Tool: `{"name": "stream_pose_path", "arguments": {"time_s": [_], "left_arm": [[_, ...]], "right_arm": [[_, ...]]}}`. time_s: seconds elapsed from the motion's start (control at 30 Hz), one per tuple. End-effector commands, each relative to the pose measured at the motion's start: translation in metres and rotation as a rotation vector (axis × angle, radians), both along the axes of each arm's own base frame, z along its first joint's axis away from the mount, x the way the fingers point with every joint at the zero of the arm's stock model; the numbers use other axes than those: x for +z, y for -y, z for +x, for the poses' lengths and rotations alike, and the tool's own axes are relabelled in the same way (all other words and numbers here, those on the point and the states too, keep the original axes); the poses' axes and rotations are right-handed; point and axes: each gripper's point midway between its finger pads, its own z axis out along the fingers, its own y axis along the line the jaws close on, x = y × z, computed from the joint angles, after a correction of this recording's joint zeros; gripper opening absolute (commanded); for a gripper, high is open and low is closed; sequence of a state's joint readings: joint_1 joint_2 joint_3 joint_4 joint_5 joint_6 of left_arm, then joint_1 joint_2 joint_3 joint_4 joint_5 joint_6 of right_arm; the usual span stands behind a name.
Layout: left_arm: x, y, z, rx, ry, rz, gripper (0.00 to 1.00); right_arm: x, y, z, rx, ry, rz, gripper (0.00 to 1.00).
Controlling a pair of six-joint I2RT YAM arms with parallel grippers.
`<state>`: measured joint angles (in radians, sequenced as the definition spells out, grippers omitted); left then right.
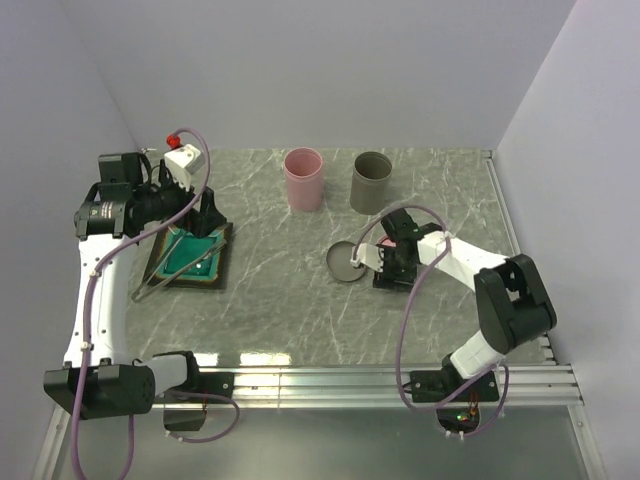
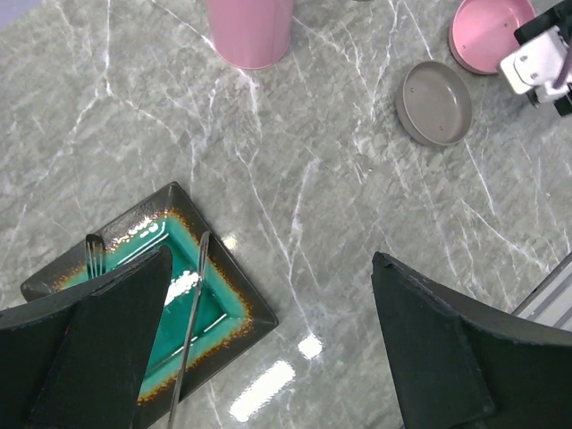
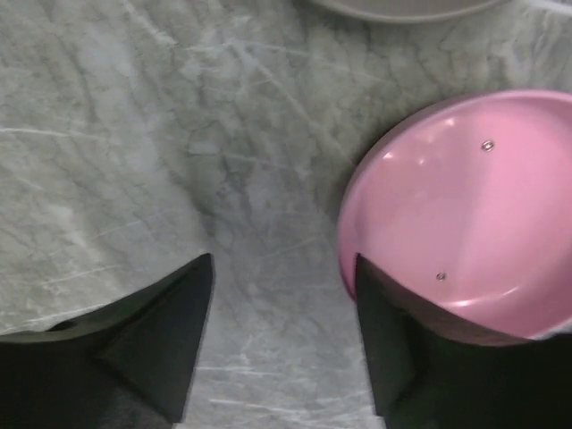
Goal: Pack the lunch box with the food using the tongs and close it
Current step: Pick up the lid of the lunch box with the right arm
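The tongs (image 1: 170, 268) lie slantwise across the teal tray (image 1: 196, 262) at the left; their thin metal arms (image 2: 190, 322) show in the left wrist view. My left gripper (image 2: 270, 257) hangs open above the tray's right corner, holding nothing. The lunch box looks like two open round tubs, pink (image 1: 303, 178) and grey (image 1: 371, 182), at the back. Their lids lie on the table: pink lid (image 3: 456, 206) and grey lid (image 1: 345, 262). My right gripper (image 3: 282, 260) is low, its jaws apart across the pink lid's left rim, one finger (image 3: 402, 357) over the lid. No food is in view.
Walls close in on the left, back and right. A metal rail (image 1: 400, 380) runs along the near edge. The pink tub (image 2: 250, 31) stands just beyond the tray in the left wrist view, and the grey lid (image 2: 433, 103) lies right of it.
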<state>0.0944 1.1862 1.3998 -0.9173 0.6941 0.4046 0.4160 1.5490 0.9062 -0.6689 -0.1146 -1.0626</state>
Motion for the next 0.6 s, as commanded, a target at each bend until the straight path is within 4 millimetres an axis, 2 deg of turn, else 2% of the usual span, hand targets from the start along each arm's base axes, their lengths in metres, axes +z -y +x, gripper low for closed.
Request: {"name": "stream_pose_path", "arguments": {"time_s": [0.0,0.17,0.27,0.37,0.43,0.47,0.53,0.57], "left_arm": [[0.007,0.004,0.002,0.008,0.023,-0.013,0.99],[0.001,0.007,0.0,0.005,0.01,-0.018,0.99],[-0.002,0.009,0.001,0.003,0.008,-0.016,0.99],[-0.002,0.01,0.003,0.003,0.011,-0.022,0.99],[-0.001,0.011,0.004,0.009,0.004,-0.037,0.99],[0.001,0.013,0.005,0.016,0.001,-0.056,0.99],[0.002,0.014,0.006,0.034,-0.014,-0.084,0.99],[0.006,0.015,0.008,0.043,-0.008,-0.099,0.99]], "right_arm": [[0.01,-0.006,0.025,0.102,0.032,0.017,0.68],[0.005,-0.003,0.037,0.114,0.032,0.032,0.6],[0.001,0.0,0.043,0.112,0.035,0.022,0.51],[-0.003,0.003,0.044,0.109,0.03,0.019,0.37],[-0.004,0.002,0.043,0.11,0.033,0.024,0.25],[-0.004,0.002,0.043,0.108,0.034,0.027,0.14],[-0.002,0.001,0.045,0.084,0.053,0.042,0.0],[-0.001,-0.001,0.043,0.08,0.048,0.057,0.0]]}}
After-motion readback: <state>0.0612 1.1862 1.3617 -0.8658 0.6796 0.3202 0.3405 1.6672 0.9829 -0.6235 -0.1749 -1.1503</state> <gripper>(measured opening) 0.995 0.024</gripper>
